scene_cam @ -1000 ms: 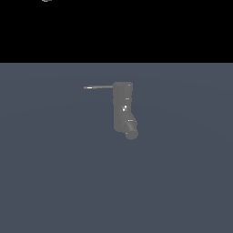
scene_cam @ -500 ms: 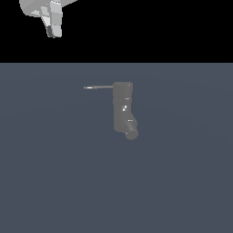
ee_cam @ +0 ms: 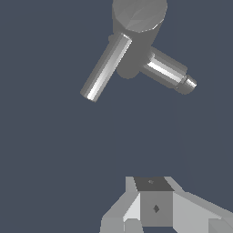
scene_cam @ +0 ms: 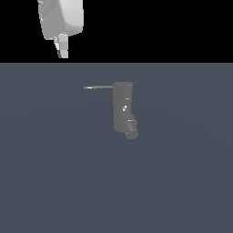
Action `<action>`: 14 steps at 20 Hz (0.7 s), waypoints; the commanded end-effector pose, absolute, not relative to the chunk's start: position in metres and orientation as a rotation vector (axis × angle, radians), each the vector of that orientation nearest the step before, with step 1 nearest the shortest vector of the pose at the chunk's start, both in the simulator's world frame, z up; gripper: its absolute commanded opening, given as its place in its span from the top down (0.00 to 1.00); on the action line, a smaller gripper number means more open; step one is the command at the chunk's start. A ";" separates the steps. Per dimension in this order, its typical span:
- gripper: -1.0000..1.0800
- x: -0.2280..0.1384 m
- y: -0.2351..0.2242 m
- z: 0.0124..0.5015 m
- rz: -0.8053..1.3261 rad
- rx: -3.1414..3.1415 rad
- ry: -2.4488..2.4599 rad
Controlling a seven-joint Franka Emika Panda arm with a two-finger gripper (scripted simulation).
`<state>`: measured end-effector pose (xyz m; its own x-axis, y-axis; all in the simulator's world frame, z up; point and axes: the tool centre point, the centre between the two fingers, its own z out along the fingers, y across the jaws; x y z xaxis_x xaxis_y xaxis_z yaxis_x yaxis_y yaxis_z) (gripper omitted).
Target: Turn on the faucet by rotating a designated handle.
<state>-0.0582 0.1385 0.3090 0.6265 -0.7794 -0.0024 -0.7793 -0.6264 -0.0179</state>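
The faucet (scene_cam: 123, 107) is a dull grey upright column on the blue-grey floor, with a rounded spout end (scene_cam: 131, 134) low on its near side. The handle (scene_cam: 98, 87), a thin dark rod with a lighter tip, sticks out from the column's top toward the exterior view's left. My gripper (scene_cam: 63, 51) hangs high above and beyond the handle's tip, clear of it, its fingers together with no gap and nothing held. In the wrist view the faucet (ee_cam: 139, 20), the handle (ee_cam: 105, 67) and the spout (ee_cam: 169, 72) lie ahead of the gripper (ee_cam: 156, 208).
The white robot arm (scene_cam: 61, 18) enters from the top of the exterior view, left of the faucet. Flat blue-grey floor (scene_cam: 54, 182) surrounds the faucet on every side, with a black background beyond it.
The arm and gripper have come down into the exterior view from the top edge, lower now than half a second ago. Faucet and handle have not moved.
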 end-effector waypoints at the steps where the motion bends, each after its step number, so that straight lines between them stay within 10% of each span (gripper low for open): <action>1: 1.00 -0.045 0.140 0.299 -0.008 -2.784 1.419; 14: 1.00 0.031 0.133 0.245 -0.006 -2.579 1.783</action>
<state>0.0213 0.1346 0.2515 0.3847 -0.9230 -0.0022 -0.9230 -0.3847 -0.0085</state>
